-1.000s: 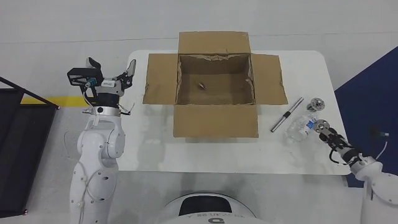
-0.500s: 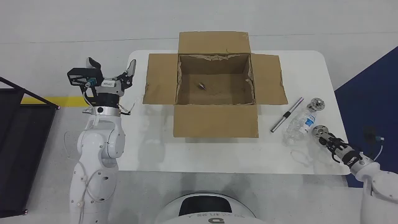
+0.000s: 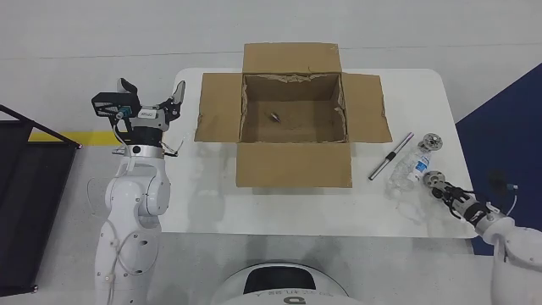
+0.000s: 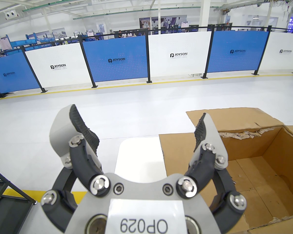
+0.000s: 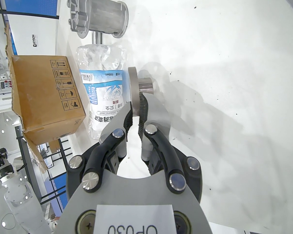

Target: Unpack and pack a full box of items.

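While the cardboard box (image 3: 292, 106) is sitting open in the middle of the table (image 3: 254, 212), the top view is showing it nearly emptied: one small dark item (image 3: 275, 116) is lying on its floor. Past its right flap a metal rod (image 3: 390, 156), a flanged metal cylinder (image 3: 432, 142) and a clear plastic bottle (image 3: 409, 172) are lying close together. The right gripper (image 3: 441, 185) is pinching a small flanged disc (image 3: 436, 178) just beside the bottle. The left gripper (image 3: 152, 90) is hanging off the table's left end, well apart from all of it.

From the left wrist, the left gripper (image 4: 139, 120) is standing spread wide with nothing between its pads. It is facing the partition panels. A white tag on its body is carrying a short code, and the partition panels behind are bearing logos.

From the right wrist, the right gripper (image 5: 136, 109) is clamping narrow on the disc's flange, with the bottle right alongside. Whether the disc is resting on the table cannot be told. The step looks like handling this disc at the laid-out group — setting it down or taking it up. Either way, the next move is calling for clearance from the bottle, which would likely roll if nudged. The bottle is wearing a blue-and-white printed label, the box's side is showing handling symbols, and a code tag is sitting on the gripper.
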You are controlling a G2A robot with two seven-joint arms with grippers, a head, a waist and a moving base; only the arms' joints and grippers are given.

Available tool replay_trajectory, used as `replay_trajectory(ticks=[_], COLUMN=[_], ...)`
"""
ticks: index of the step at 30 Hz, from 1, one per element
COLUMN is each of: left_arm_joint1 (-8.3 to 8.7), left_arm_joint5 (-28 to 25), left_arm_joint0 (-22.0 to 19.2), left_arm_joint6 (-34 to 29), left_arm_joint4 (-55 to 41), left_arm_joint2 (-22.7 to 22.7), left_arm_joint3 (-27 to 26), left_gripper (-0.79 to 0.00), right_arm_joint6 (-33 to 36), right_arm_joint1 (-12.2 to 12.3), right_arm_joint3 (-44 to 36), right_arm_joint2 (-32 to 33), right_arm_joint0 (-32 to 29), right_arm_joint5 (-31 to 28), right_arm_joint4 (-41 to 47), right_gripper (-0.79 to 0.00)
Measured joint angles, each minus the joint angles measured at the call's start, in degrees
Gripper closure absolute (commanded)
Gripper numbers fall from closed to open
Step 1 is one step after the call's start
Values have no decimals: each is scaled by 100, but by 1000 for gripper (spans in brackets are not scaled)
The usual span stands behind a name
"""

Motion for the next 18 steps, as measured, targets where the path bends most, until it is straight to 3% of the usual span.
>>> replay_trajectory(ticks=[4, 15, 18], left_arm_joint1=[0, 0, 0], left_arm_joint5=[0, 0, 0], left_arm_joint0=[0, 0, 0], left_arm_joint6=[0, 0, 0], left_arm_joint4=[0, 0, 0], left_arm_joint2=[0, 0, 0], left_arm_joint3=[0, 0, 0], left_gripper=[-785, -785, -785], right_arm_joint6=[-131, -444, -489], right_arm_joint1=[0, -7, -27], right_arm_joint3=[-266, -1425, -2144], right_arm_joint2=[85, 243, 287], right_arm_joint0=[-238, -756, -998], right_arm_joint5=[-78, -19, -269], right_arm_joint4=[152, 427, 609], right_gripper=[-785, -785, -708])
